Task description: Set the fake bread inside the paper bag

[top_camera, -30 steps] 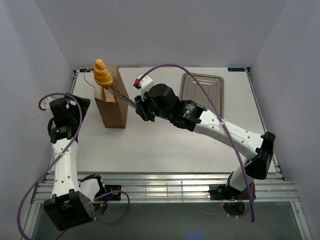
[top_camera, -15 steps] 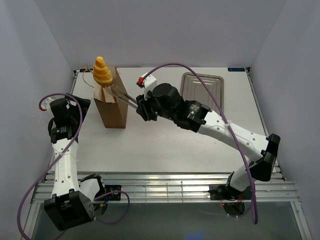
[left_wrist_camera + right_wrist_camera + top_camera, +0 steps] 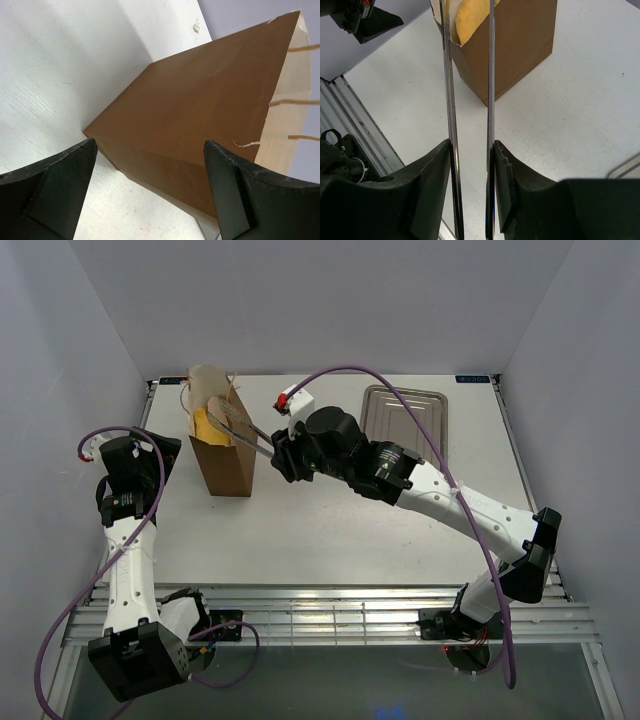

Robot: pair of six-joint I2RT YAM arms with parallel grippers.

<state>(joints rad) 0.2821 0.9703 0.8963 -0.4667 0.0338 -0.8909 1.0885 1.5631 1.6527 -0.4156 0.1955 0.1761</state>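
The brown paper bag [image 3: 228,462] stands upright at the table's back left; it also shows in the left wrist view [image 3: 200,100] and the right wrist view [image 3: 520,45]. A golden piece of fake bread [image 3: 204,423] lies in its mouth, seen between the tong arms in the right wrist view [image 3: 470,20]. My right gripper [image 3: 278,455] is shut on the silver tongs [image 3: 240,430], whose tips reach into the bag's mouth. The gripper [image 3: 472,155] pinches both tong arms [image 3: 449,100]. My left gripper [image 3: 150,190] is open and empty, raised beside the bag's left side. No other loaf is in view.
A flat steel tray [image 3: 405,420] lies at the back right, with nothing on it. Grey walls close in the table on three sides. A metal rail runs along the near edge [image 3: 330,615] by the arm bases.
The croissant held high above the bag by the tongs has gone down into the bag's mouth. The tong tips have not dropped with it. The left arm has not moved.
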